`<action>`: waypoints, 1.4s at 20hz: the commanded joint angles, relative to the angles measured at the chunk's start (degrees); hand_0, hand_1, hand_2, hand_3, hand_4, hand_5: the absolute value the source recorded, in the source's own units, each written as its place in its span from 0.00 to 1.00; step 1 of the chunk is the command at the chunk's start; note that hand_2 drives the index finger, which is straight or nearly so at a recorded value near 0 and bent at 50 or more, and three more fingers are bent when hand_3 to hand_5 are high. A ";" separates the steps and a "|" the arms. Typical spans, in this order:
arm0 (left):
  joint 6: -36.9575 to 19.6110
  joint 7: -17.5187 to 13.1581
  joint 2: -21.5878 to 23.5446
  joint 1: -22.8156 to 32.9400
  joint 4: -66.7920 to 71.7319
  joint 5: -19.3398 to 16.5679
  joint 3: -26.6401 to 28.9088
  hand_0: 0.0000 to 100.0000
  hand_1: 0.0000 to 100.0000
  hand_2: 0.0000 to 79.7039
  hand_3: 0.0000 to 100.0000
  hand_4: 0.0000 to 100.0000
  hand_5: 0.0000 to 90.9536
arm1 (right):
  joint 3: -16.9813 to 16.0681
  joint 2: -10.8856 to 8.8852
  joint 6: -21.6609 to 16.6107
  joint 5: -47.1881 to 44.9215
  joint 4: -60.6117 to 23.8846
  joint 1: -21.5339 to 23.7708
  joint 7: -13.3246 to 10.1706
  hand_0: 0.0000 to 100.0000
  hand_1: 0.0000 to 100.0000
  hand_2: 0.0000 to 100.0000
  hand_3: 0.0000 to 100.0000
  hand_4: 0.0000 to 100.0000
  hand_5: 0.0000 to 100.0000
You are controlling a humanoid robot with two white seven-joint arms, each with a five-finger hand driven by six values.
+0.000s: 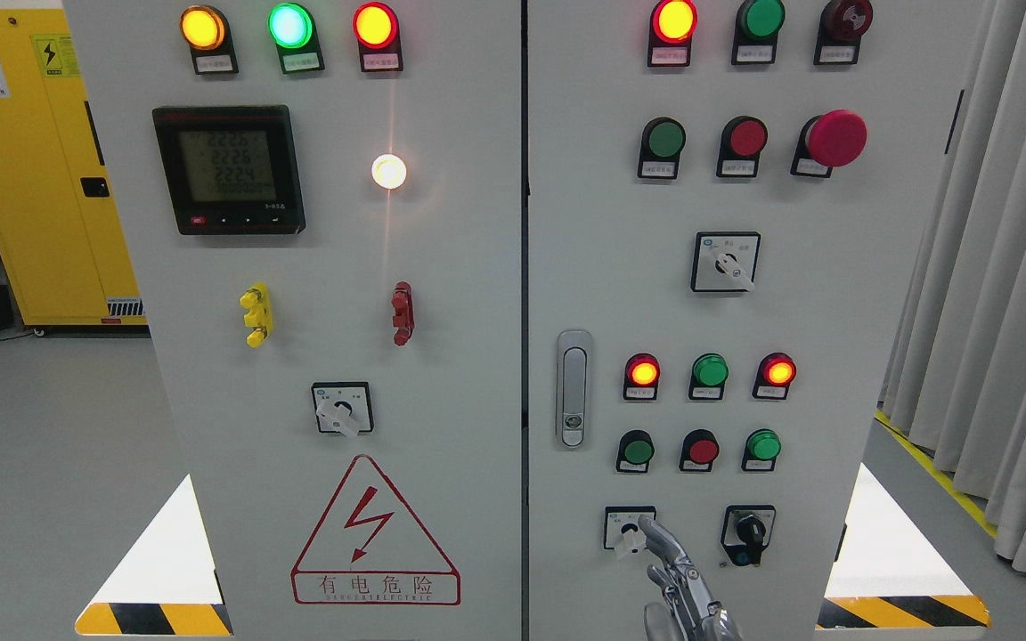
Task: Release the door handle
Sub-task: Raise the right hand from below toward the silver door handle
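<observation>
The right hand is holding nothing — one finger extended by a switch, the handle up-left, already free.

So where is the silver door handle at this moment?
In the head view, the silver vertical door handle sits on the right cabinet door's left edge, left of the lit red indicator lamp, above and left of the robot hand.

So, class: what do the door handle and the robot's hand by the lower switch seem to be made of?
Door handle: probably metal, satin silver-grey with a soft sheen. Hand: apparently polished metal or metallic plastic, with bright glints along its jointed fingers.
</observation>
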 commanded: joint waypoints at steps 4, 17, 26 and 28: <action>-0.07 0.03 0.00 0.00 0.00 0.00 0.01 0.12 0.56 0.00 0.00 0.00 0.00 | 0.06 -0.06 0.03 0.02 -0.03 0.02 0.12 0.58 0.12 0.00 0.00 0.00 0.00; 0.02 0.03 0.00 0.00 0.00 0.00 -0.07 0.12 0.56 0.00 0.00 0.00 0.00 | -0.03 -0.06 1.60 10.88 0.06 -0.85 0.12 0.47 0.34 0.00 0.50 0.53 0.44; 0.02 0.03 0.00 0.00 0.00 0.00 -0.07 0.12 0.56 0.00 0.00 0.00 0.00 | 1.99 0.03 2.40 34.35 0.32 -3.40 -1.02 0.63 0.44 0.00 0.98 1.00 1.00; 0.02 0.03 0.00 0.00 0.00 0.00 0.01 0.12 0.56 0.00 0.00 0.00 0.00 | 2.87 0.12 2.40 40.60 0.76 -4.19 -3.38 0.63 0.43 0.00 1.00 1.00 1.00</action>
